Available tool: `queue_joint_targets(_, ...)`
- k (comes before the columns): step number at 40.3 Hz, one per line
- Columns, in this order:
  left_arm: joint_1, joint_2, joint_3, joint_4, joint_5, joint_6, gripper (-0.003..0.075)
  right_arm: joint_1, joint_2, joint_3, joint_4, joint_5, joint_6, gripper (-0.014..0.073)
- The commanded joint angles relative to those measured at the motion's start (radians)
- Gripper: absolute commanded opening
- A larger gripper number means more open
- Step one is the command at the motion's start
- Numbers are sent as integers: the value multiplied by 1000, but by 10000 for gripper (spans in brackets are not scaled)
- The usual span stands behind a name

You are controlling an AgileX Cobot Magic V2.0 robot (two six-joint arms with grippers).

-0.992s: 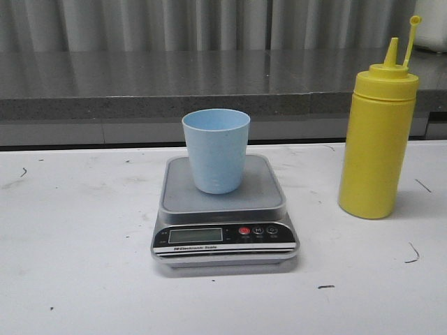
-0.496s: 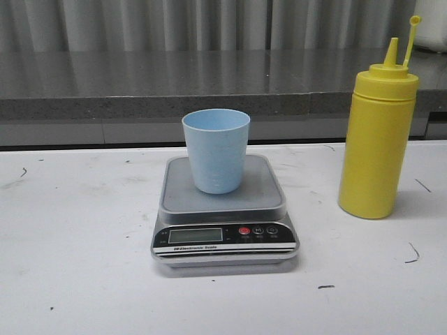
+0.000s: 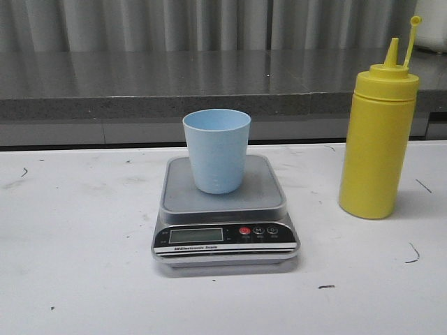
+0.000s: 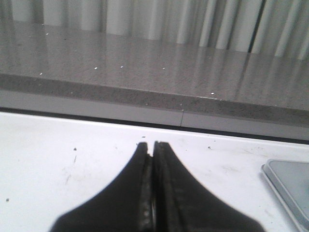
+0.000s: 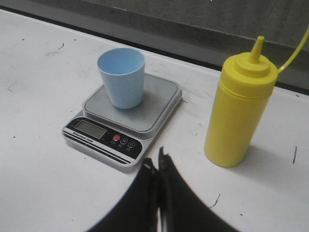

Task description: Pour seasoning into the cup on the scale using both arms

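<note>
Spanning the whole front view, white scuffed bench top, backed along its far edge by a grey speckled stone ledge and pale pleated curtain.

Tall yellow plastic squeeze bottle, upright toward the bench's right edge, cone nozzle uncovered, thin tethered cap standing up beside the nozzle. It is taller than the cup and stands apart from the scale, to that unit's right.

Flat silver-grey digital kitchen scale with rounded square platform near the bench's middle, black front panel facing the near edge; LCD display, one red button, further dark buttons beside it. Readout too small to read.

Small pale blue tapered plastic cup, upright on the platform, set toward the platform's far half. No contents can be made out inside.

Left gripper: black fingers pressed together, nothing between them, over bare bench left of the scale, whose corner shows in the left wrist view.

Right gripper: black fingers together, empty, above the bench on the near side, between scale and bottle.
</note>
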Motion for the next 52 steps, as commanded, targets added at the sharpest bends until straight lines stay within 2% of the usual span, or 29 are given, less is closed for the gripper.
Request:
queue_joint_targets(1,24,-41,33,-34,-78,-4,-20,-5,4,-39,-5,-68,-10,-71)
queue_joint_targets(11,25,-42,148,-34,-182,-4,-20,-5,4,-39,-5,-66,-10,-71)
queue_joint_targets(52,25,-42,146,-34,-175,-4,-20,-5,4,-39,-5,-68,-10,-71)
